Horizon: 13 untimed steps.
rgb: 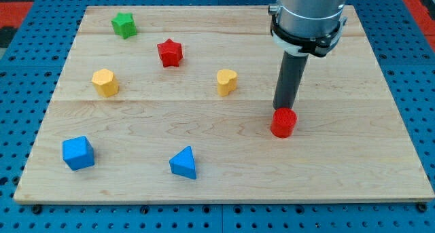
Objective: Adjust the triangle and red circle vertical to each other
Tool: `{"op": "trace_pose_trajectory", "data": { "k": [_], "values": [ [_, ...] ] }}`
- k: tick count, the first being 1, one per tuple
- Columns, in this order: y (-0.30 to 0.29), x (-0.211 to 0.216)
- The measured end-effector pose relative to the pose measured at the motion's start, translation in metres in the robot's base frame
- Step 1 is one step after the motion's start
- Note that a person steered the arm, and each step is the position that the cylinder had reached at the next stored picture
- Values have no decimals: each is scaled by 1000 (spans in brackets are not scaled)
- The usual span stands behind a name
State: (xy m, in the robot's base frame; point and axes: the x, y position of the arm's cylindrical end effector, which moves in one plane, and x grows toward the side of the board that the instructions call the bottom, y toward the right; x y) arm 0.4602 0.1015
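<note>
- My tip (281,111) touches the red circle (283,123) from the view's top; no claw fitted, so no grasp state.
- Step, judged: aligning the circle with the blue triangle (183,163), bottom-left of tip.
- Next: push down the view across the table (224,134).

Pale wood board (224,185), seemingly matt red circle (283,123)

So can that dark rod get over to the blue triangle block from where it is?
Probably yes: my tip sits just behind the red circle block, and bare board separates it from the blue triangle block.
</note>
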Motion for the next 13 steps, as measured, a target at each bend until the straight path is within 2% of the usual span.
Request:
{"op": "trace_pose_trajectory", "data": {
  "k": [2, 3, 4, 5, 6, 7, 8, 10, 11, 12, 13],
  "values": [
    [-79, 9],
    [-142, 45],
    [-169, 88],
    [-160, 113],
    [-116, 109],
    [-188, 117],
    [-176, 158],
    [-54, 105],
    [-67, 109],
    [-50, 139],
    [-3, 139]
  ]
}}
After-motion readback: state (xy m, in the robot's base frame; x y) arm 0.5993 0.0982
